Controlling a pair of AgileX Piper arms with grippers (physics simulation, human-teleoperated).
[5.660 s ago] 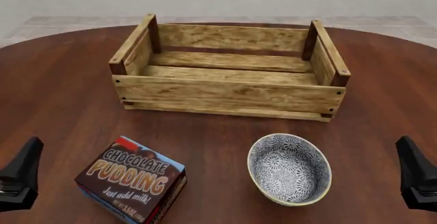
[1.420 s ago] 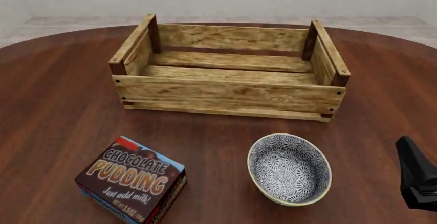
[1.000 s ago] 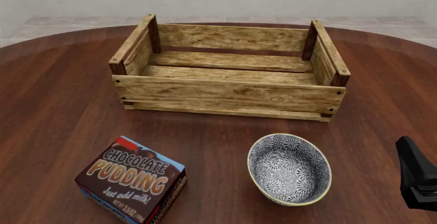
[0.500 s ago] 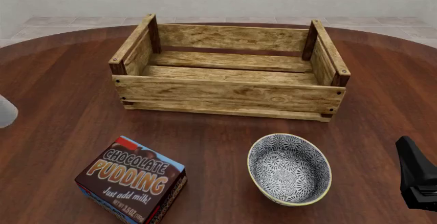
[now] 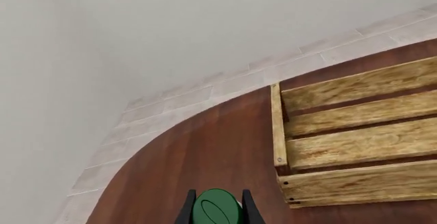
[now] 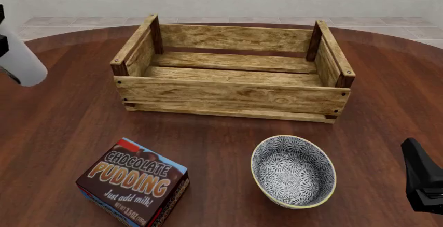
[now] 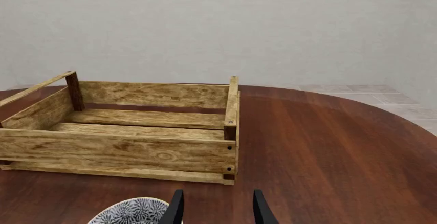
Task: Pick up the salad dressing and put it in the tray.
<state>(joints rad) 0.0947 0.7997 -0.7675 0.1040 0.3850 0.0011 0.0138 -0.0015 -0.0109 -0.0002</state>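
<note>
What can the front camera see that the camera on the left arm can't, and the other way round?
Only the front view shows the brown chocolate pudding box, the grey patterned bowl, the whitish body of the salad dressing bottle at the left edge, and the idle right end effector. Only the left wrist view shows the bottle's green cap clamped between the left end effector's dark fingers. Both show the large light-wood slatted crate and the round dark-wood table.
</note>
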